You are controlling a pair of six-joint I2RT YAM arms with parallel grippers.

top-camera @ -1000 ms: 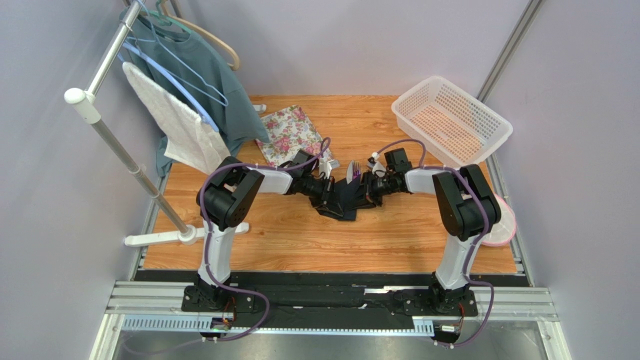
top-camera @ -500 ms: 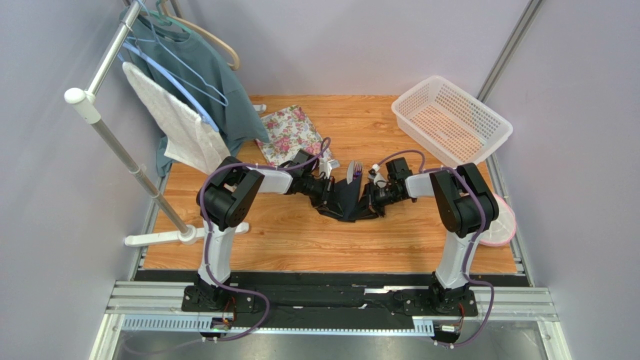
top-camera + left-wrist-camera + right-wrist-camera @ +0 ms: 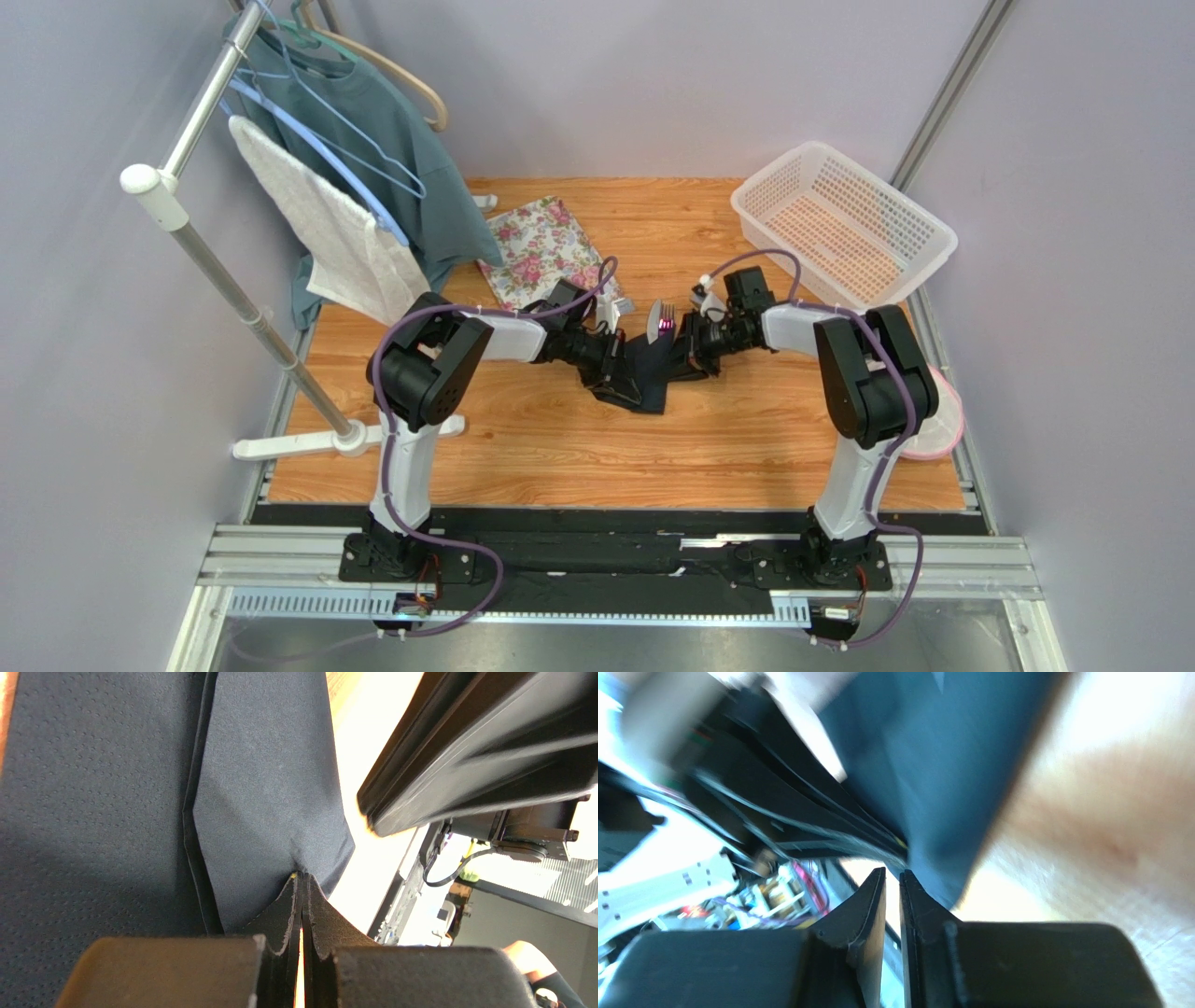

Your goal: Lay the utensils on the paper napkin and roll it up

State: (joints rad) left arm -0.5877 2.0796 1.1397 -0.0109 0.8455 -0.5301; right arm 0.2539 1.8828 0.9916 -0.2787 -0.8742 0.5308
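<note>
Far to the left of the black paper napkin (image 3: 645, 381) stands a clothes rack (image 3: 211, 266) hung with a teal shirt (image 3: 379, 126) and a white towel (image 3: 330, 224). A pink-flowered cloth (image 3: 540, 249) lies on the wooden table (image 3: 561, 448), beyond the napkin and to its left.

The left gripper (image 3: 615, 359) is at the napkin's left edge. In the left wrist view its fingers (image 3: 277, 924) are pressed together and pinch a raised fold of the black paper between their tips.

The napkin lies mid-table between the two grippers, partly folded over on itself. The fork (image 3: 655, 326) pokes out past its far edge. The knife cannot be made out.

The right gripper (image 3: 690, 350) is at the napkin's right edge. Its fingers (image 3: 868, 910) stand almost together, with only a thin slit between them. The napkin's edge lies right at their tips, but the blur hides whether they grip it.

A white perforated basket (image 3: 842, 231) sits well to the right of the napkin and beyond it. A pink-rimmed plate (image 3: 943, 413) lies to the napkin's right, partly behind the right arm.
</note>
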